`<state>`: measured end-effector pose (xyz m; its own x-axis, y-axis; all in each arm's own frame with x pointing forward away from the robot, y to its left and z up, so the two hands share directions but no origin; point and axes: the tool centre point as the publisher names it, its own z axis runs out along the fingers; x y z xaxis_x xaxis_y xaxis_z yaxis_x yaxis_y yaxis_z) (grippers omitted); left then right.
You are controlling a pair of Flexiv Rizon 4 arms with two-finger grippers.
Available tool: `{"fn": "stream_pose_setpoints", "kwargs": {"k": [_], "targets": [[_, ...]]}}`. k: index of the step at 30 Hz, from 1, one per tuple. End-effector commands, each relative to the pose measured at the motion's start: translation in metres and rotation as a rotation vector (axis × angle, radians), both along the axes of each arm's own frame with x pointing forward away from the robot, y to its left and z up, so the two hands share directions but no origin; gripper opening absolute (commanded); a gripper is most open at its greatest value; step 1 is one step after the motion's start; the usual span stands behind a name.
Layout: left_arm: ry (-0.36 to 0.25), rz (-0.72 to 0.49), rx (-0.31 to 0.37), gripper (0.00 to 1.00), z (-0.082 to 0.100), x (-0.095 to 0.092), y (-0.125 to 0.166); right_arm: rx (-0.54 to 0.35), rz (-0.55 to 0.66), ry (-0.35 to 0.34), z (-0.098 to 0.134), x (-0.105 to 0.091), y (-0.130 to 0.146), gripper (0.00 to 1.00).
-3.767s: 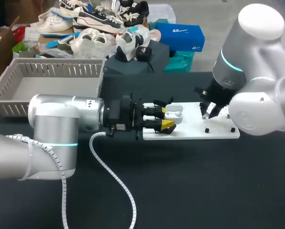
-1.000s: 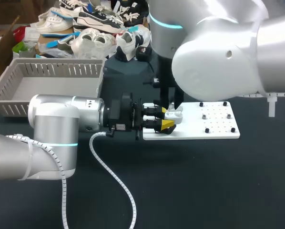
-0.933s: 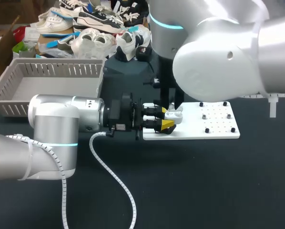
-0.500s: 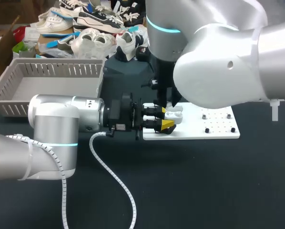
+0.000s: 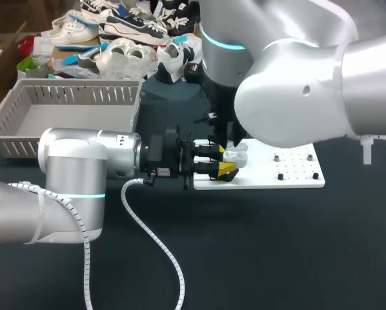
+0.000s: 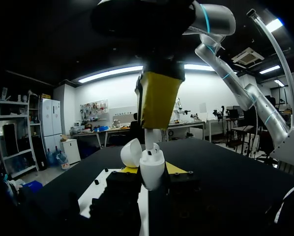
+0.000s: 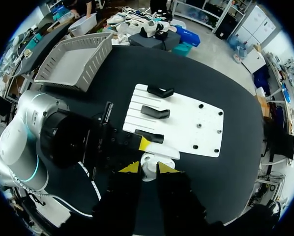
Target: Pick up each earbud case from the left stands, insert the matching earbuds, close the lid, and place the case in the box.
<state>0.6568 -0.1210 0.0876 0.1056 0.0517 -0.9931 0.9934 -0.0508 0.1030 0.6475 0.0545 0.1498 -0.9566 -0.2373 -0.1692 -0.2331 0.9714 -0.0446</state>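
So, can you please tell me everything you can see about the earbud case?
The case is white, smooth and rounded, plastic by its look. Its hinged lid is open, tipped back to one side. It stands upright over the white board, clamped from both sides by the left end effector. The right end effector hangs just above its opening, where a small white piece, perhaps an earbud, sticks up.

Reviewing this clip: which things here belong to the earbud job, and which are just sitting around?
Job: earbud case held by the left pincer; earbud in the right pincer; black stands; small black pegs; white board; grey box.
Sitting around: white cable on the table.
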Motion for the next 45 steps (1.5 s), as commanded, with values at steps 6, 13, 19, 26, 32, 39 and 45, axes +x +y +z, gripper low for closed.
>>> {"fn": "stream_pose_setpoints", "kwargs": {"k": [6, 13, 19, 26, 32, 39, 45], "targets": [[-0.001, 0.003, 0.0, 0.0, 0.0, -0.001, 0.0, 0.008, 0.002, 0.015, -0.005, 0.002, -0.002, 0.0], [-0.001, 0.003, 0.0, 0.0, 0.0, -0.001, 0.0, 0.01, 0.007, 0.021, -0.008, 0.005, 0.0, 0.0], [-0.001, 0.003, 0.0, 0.0, 0.0, -0.001, 0.0, 0.011, 0.009, 0.027, -0.011, 0.006, 0.001, 0.0], [-0.001, 0.003, 0.0, 0.0, 0.0, -0.001, 0.0, 0.016, 0.006, 0.033, -0.015, 0.006, 0.002, 0.0], [-0.001, 0.003, 0.0, 0.0, 0.0, -0.001, 0.0, 0.024, 0.004, 0.03, -0.017, 0.006, 0.002, 0.0], [-0.001, 0.003, 0.0, 0.0, 0.0, -0.001, 0.0, 0.022, 0.005, 0.039, -0.022, 0.006, 0.001, 0.0], [-0.001, 0.003, 0.0, 0.0, 0.0, -0.001, 0.0, 0.018, 0.013, 0.043, -0.022, 0.006, 0.004, 0.32]]}}
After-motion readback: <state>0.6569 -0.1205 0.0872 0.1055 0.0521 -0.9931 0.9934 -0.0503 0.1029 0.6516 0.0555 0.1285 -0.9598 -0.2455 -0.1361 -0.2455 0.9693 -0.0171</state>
